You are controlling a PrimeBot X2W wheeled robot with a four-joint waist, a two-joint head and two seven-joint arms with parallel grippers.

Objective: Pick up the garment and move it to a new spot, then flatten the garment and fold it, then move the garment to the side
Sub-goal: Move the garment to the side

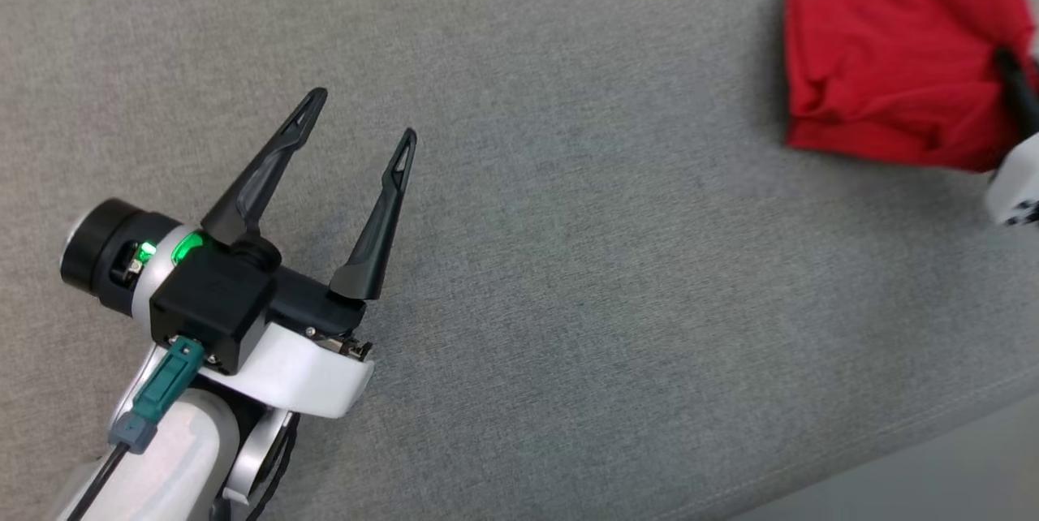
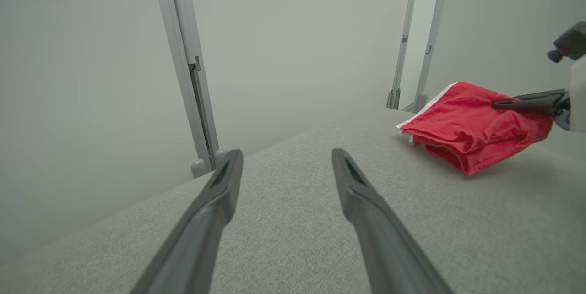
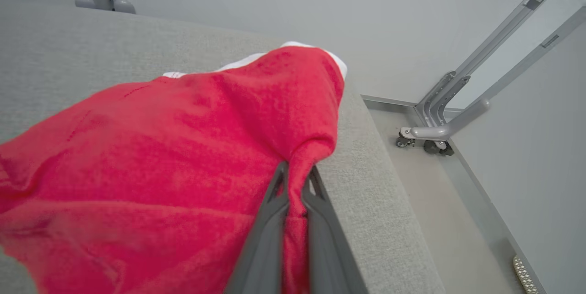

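- Pinching a corner of the red garment point(image 3: 183, 147), my right gripper point(image 3: 295, 177) is clamped on the cloth, so it's clearly the nearer arm.
- Meanwhile my left gripper point(image 1: 365, 111) is spread wide, with the garment well off to its right.

At lower left, the left gripper point(image 1: 365, 114) has two long black tapered fingers point(image 1: 268, 164) with slotted tips, a black block point(image 1: 215, 302), a green light point(image 1: 188, 245), a teal plug point(image 1: 166, 379) and a white forearm point(image 1: 174, 456).

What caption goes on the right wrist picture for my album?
Right hand pinching the red garment near the edge of the grey table.
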